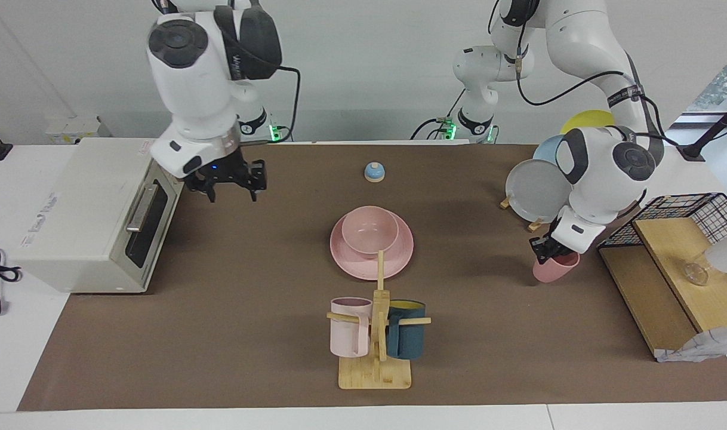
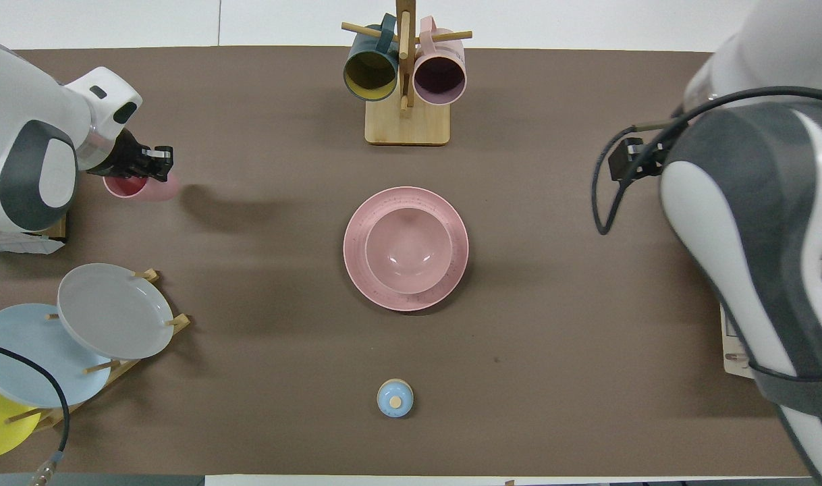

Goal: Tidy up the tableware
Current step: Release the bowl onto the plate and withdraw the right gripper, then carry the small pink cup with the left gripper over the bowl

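The pink bowl (image 1: 369,230) (image 2: 407,248) sits in the pink plate (image 1: 399,260) (image 2: 357,270) at the table's middle. The pink cup (image 1: 555,270) (image 2: 148,190) stands toward the left arm's end of the table, beside the plate rack. My left gripper (image 1: 544,249) (image 2: 151,162) is down at the cup's rim and shut on it, one finger inside. My right gripper (image 1: 231,185) is open and empty, raised over the table just in front of the toaster oven's door. In the overhead view both arms show.
A toaster oven (image 1: 95,209) stands at the right arm's end. A mug tree (image 1: 375,334) holds a pale pink and a teal mug. A rack (image 1: 536,191) holds grey, blue and yellow plates. There is a small blue bell (image 1: 374,172), and a wire basket and wooden shelf (image 1: 686,227).
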You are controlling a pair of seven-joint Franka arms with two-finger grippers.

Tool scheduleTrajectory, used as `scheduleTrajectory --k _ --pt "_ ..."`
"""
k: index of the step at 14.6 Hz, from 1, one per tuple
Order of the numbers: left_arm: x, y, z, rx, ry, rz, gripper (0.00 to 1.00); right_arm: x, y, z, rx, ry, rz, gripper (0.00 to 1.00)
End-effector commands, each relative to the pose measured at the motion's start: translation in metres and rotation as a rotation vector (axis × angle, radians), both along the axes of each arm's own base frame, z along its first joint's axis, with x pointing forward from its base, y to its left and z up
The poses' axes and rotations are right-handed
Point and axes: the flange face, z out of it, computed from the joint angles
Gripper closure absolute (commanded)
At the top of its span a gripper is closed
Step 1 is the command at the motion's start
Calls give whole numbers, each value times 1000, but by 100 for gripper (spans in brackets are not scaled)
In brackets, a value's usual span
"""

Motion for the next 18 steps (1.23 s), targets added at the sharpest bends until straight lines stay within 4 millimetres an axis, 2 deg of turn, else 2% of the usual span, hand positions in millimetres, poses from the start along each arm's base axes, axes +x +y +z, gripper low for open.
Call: scheduleTrajectory --k 1,3,5,6,8,9,10,11,13,16,18 --pt "-11 -72 72 -8 66 88 100 -38 -40 1 19 26 39 0" --pt "-34 -151 102 -2 61 192 100 -42 -76 1 23 33 21 0" --pt "-45 -221 118 -21 34 316 100 -55 -86 -6 23 46 27 0" --pt "-58 -256 127 -40 16 345 100 -53 -89 -9 25 30 21 0" --pt "-84 -314 122 -74 -17 362 100 -61 -96 -20 25 41 4 0" --pt "-95 -341 102 -79 -16 353 100 -65 -99 -23 26 28 4 0" --pt "-106 -359 84 -76 -16 333 100 -68 -103 -21 27 20 -4 0" --pt "-111 -370 68 -75 -20 329 100 -68 -105 -22 28 11 2 0" --pt "-122 -380 34 -58 -20 313 100 -69 -119 -15 31 0 -7 0" --pt "-128 -388 2 -18 4 295 100 -69 -135 -21 26 -3 -33 0" --pt "-134 -394 -11 -5 16 297 100 -62 -131 -19 16 10 -21 0"
